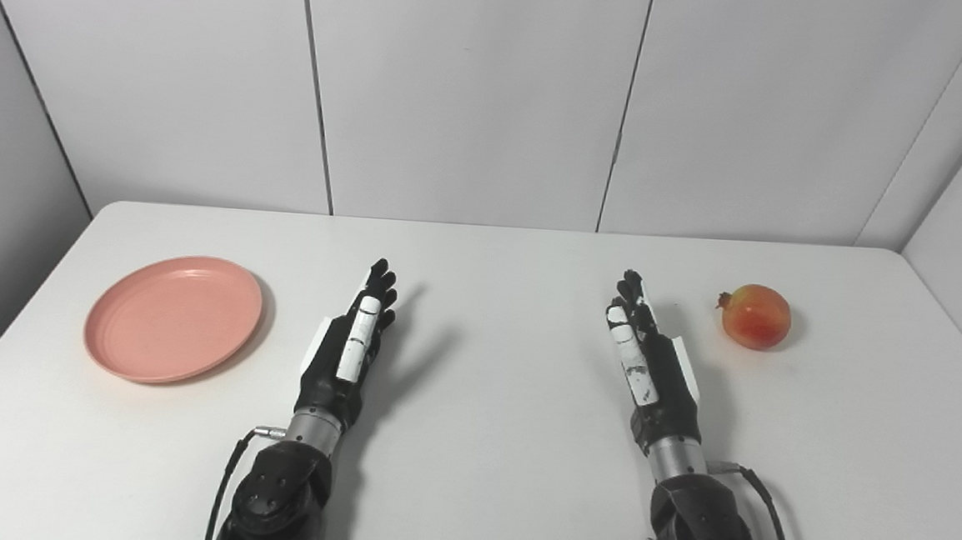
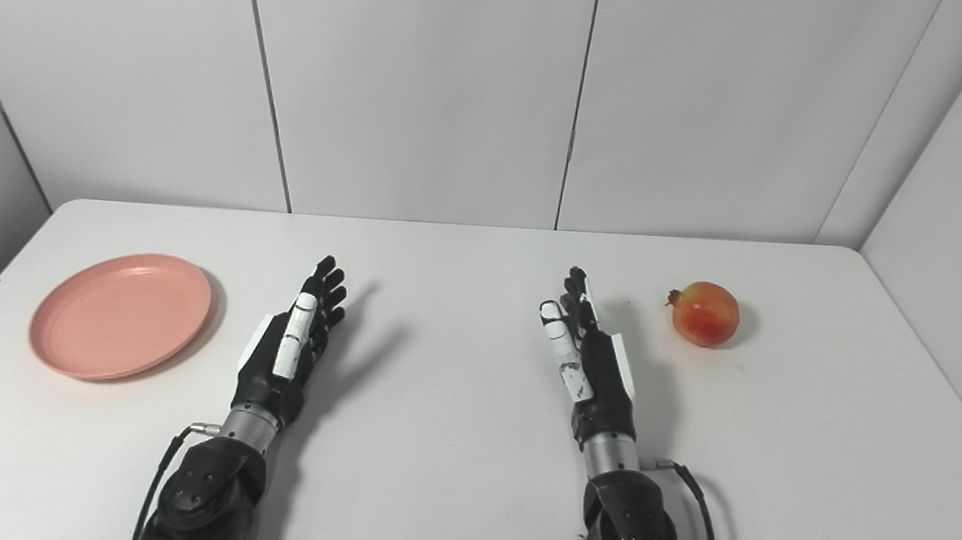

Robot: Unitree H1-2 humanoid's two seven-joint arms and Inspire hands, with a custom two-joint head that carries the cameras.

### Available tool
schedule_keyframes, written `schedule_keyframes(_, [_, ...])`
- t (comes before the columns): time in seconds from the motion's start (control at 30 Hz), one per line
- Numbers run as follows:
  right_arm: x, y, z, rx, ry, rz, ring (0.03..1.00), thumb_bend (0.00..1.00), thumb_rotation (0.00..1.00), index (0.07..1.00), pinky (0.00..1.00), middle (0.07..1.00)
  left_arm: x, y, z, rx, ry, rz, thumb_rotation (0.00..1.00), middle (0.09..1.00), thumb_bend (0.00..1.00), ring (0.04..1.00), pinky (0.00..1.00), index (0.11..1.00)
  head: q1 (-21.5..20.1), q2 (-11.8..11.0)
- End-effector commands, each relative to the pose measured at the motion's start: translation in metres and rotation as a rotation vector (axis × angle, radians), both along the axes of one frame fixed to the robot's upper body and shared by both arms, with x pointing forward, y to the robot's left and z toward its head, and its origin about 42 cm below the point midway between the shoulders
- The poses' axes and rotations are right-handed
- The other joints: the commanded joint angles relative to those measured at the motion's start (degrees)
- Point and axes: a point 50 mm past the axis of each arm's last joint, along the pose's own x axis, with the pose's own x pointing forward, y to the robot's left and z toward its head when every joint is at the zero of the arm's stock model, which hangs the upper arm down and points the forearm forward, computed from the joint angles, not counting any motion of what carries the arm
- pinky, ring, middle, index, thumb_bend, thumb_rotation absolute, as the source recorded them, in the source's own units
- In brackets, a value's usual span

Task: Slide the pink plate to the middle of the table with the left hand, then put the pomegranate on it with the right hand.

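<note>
A pink plate (image 1: 173,317) lies empty on the left side of the white table (image 1: 487,437). A red-orange pomegranate (image 1: 755,316) sits on the right side. My left hand (image 1: 351,337) rests open, fingers stretched forward, to the right of the plate and apart from it. My right hand (image 1: 645,349) is open too, fingers stretched forward, to the left of the pomegranate with a gap between them. Both hands hold nothing. The same things show in the right eye view: plate (image 2: 121,315), pomegranate (image 2: 705,314).
White wall panels (image 1: 475,94) stand close behind the table's far edge and along both sides. The stretch of table between the two hands is bare.
</note>
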Motion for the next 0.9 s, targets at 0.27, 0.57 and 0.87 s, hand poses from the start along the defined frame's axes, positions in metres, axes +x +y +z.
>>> schedule_keyframes(0.27, [0.012, 0.004, 0.026, -0.011, -0.087, 0.017, 1.0, 0.71, 0.89, 1.0, 1.0, 1.0, 0.011, -0.002, 0.024, 0.007, -0.079, -0.007, 1.0, 1.0, 0.58, 1.0, 1.0, 1.0, 0.1, 0.1])
schedule_keyframes(0.57, [0.009, -0.001, 0.024, -0.007, -0.086, 0.011, 1.0, 0.7, 0.89, 1.0, 1.0, 1.0, 0.011, -0.005, 0.022, 0.007, -0.081, -0.011, 1.0, 1.0, 0.59, 1.0, 1.0, 1.0, 4.4, -0.9])
schedule_keyframes(0.87, [0.004, -0.034, 0.017, 0.01, -0.074, 0.057, 1.0, 0.67, 0.86, 1.0, 1.0, 1.0, 0.008, -0.038, 0.01, 0.084, -0.077, 0.044, 1.0, 0.994, 0.64, 0.986, 0.97, 0.985, 18.9, -5.3])
